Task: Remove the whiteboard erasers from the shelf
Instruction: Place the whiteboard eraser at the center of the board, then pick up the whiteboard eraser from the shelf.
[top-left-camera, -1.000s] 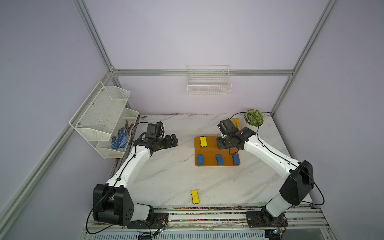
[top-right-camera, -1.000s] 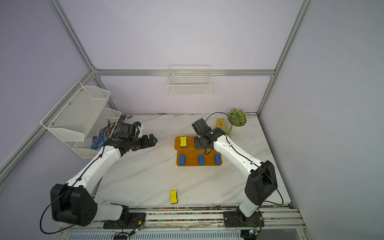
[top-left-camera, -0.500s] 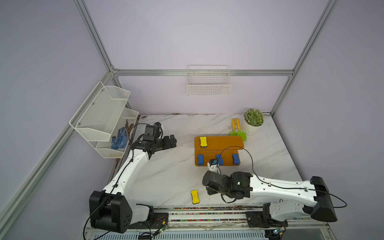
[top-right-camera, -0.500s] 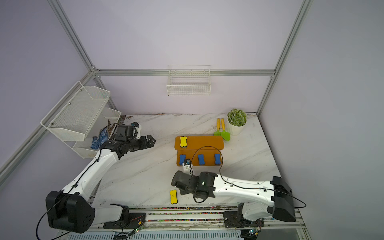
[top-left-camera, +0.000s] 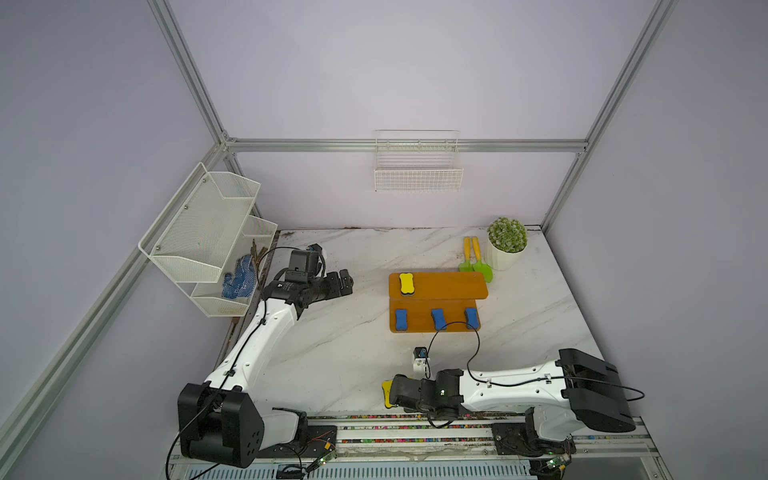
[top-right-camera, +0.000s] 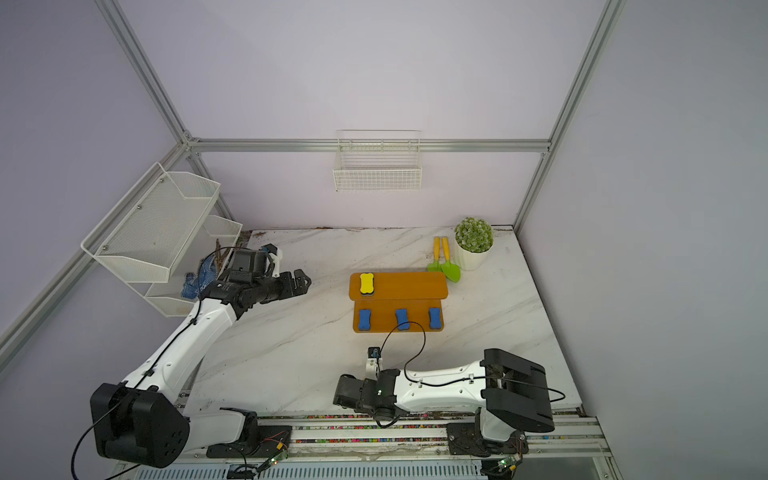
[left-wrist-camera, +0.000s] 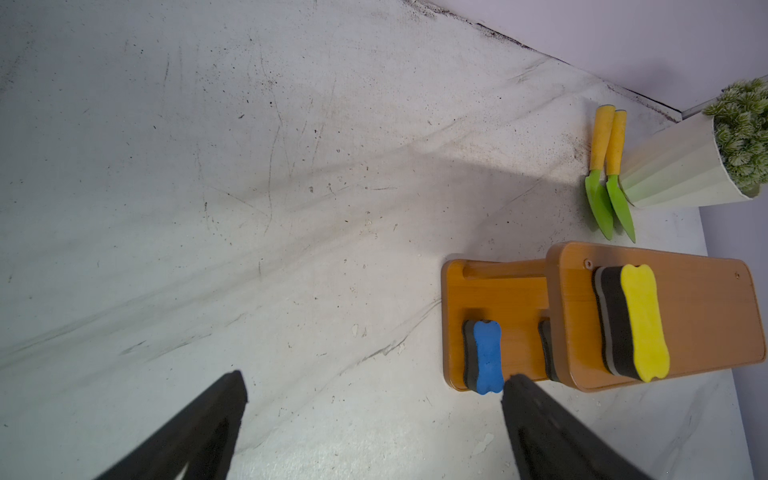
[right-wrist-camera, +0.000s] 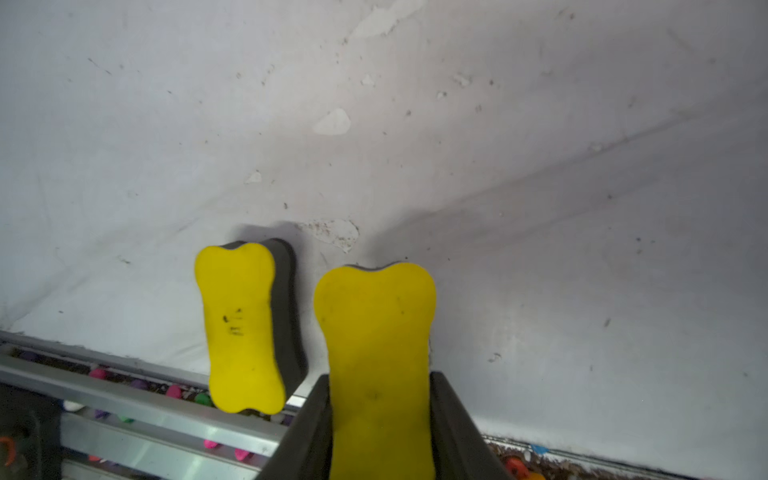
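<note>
The right pincer, lower centre in both top views, gripped a yellow eraser beside a second yellow eraser lying on the tabletop near its front edge. The left pincer stood wide, left of centre. The shelf, mid-frame, carried a third yellow eraser above and three blue erasers below.

2 spatulas nr plant, gloves
</note>
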